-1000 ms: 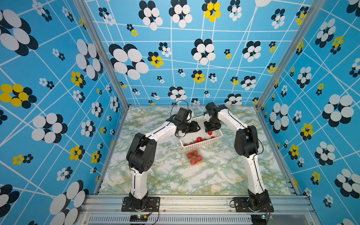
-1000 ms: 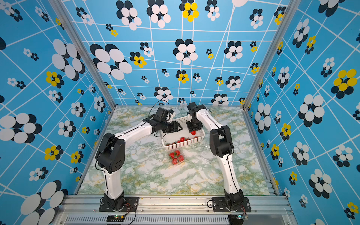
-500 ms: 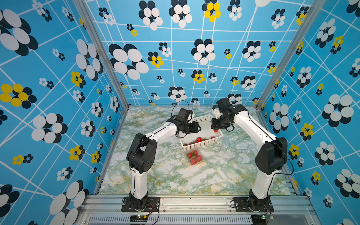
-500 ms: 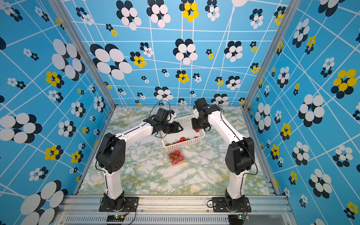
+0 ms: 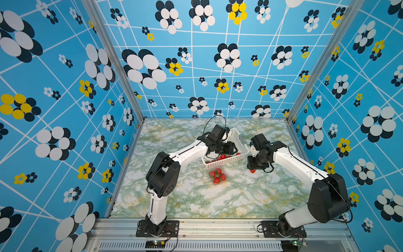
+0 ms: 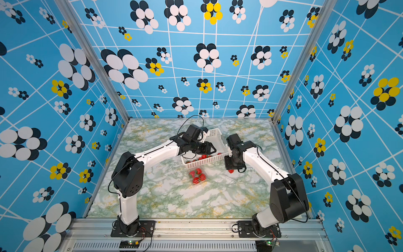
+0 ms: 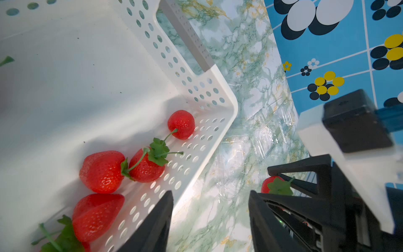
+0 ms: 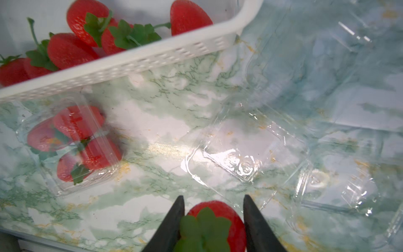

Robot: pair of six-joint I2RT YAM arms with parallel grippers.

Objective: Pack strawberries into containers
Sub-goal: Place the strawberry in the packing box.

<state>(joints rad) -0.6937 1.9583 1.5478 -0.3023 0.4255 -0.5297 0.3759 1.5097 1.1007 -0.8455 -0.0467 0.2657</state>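
Right wrist view: right jaws clamp strawberry [image 8: 214, 220], lower centre, near empty container [image 8: 246, 152] mid-frame. Packed container [image 8: 72, 141] at left holds four — one done. Loose strawberries [image 8: 69, 50] wait in basket [image 8: 135, 63], upper left — left jaws open, empty.

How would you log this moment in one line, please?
right gripper: holds strawberry | left gripper: open, empty, at basket | one container filled

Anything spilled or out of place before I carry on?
Nothing spilled: strawberries are only in the white basket, the closed container and the right gripper. The basket sits skewed to the table edges, and the empty containers lie open beside it.
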